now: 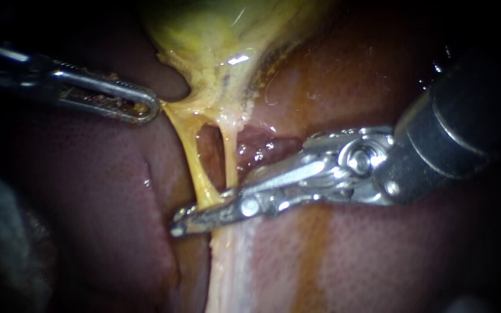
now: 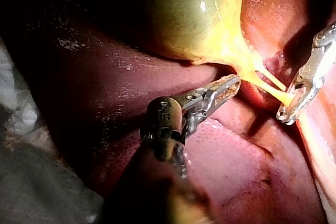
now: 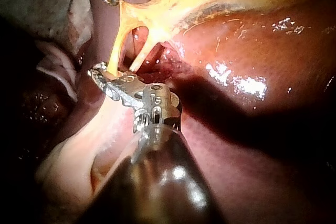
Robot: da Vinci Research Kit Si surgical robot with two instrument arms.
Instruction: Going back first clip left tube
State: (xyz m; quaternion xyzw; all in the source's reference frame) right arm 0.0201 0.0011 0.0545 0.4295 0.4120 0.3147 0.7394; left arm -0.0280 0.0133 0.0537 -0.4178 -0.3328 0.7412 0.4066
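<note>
Trouble lay mostly at the foot of the left tube [image 1: 191, 159], the thin yellow strand running from the gallbladder [image 1: 215, 52] down to where the right instrument [image 1: 184, 223] lay across it. That instrument's tip crossed both this strand and the right tube [image 1: 231, 153] beside it, low against the liver [image 1: 105, 232]. Whether it was closed on the strand could not be told, and no clip could be made out there. The left instrument [image 1: 146, 109] had its jaws pressed together on the gallbladder's yellow edge, drawing the strands taut. A pull-back along the wrong line might have snagged the stretched tube (it looked thin enough to tear) or dragged its neighbour. A harder tug from the left instrument could have ripped the pinched edge, and a slip there would have slackened everything.
</note>
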